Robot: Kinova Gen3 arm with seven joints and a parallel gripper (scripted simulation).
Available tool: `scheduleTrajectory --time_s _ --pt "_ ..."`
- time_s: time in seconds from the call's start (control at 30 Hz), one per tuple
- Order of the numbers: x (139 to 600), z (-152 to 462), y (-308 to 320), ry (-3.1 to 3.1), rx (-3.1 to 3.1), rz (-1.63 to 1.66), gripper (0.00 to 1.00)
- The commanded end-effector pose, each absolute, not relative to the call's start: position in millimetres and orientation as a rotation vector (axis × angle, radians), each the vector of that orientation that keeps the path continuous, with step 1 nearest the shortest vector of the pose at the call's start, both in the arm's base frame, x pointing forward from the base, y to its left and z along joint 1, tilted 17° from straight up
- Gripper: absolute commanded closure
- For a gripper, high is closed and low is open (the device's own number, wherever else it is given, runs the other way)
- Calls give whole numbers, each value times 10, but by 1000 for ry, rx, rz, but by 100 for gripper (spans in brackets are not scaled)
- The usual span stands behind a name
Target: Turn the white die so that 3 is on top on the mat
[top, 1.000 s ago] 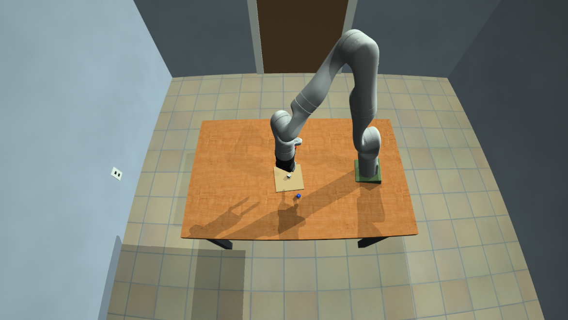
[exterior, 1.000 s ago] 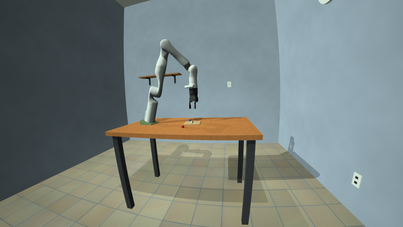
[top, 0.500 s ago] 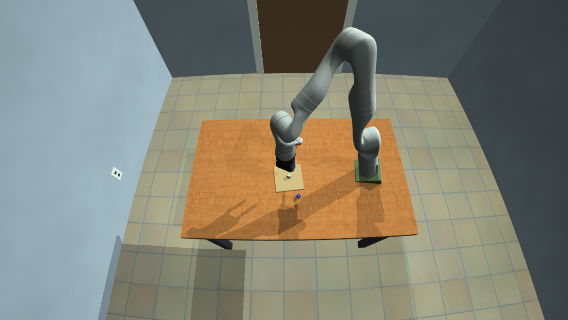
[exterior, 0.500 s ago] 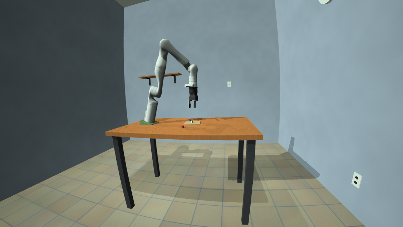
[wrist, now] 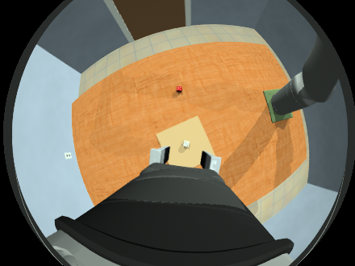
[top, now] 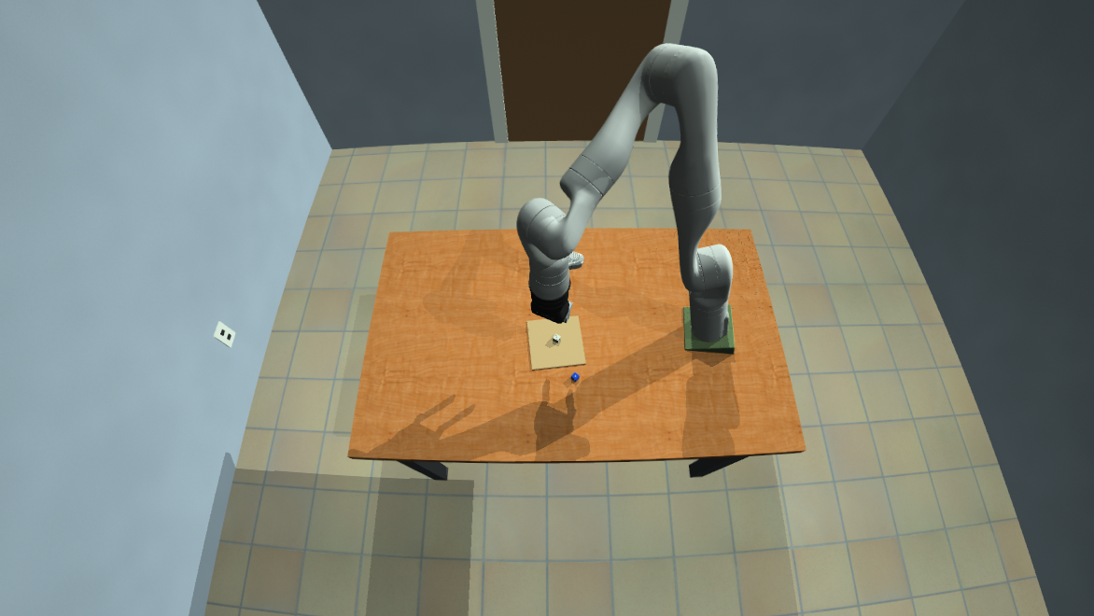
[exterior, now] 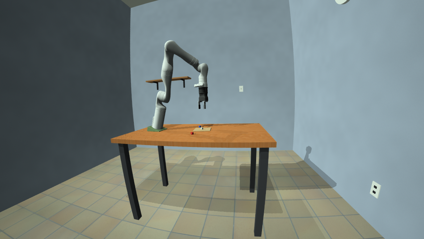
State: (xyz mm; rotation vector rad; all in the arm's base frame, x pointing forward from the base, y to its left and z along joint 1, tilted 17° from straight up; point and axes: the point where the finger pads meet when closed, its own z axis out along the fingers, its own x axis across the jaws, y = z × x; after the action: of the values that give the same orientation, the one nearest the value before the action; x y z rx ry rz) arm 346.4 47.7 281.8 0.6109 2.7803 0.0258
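The white die [top: 556, 339] lies on the tan mat [top: 556, 343] near the middle of the table; it also shows in the exterior view [exterior: 201, 128] and in the wrist view [wrist: 185, 144]. Its top face is too small to read. My gripper [exterior: 202, 105] hangs high above the mat, fingers pointing down, open wide and empty. In the wrist view the two fingertips frame the die far below. The mat [wrist: 184, 139] lies flat.
A blue die [top: 574, 377] lies on the table just off the mat's near corner. A red die [wrist: 179, 88] lies on the table beyond the mat's far side in the wrist view, but on its near side in the exterior view [exterior: 191, 133]. The arm's base [top: 708, 329] stands at the right.
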Motion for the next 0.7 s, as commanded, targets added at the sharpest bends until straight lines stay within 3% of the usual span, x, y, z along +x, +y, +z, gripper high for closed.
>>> scheduleTrajectory --time_s 0.0,0.67 --pt "3472 2872 466 2778 623 50 0" --pt "3466 2890 466 2778 623 50 0"
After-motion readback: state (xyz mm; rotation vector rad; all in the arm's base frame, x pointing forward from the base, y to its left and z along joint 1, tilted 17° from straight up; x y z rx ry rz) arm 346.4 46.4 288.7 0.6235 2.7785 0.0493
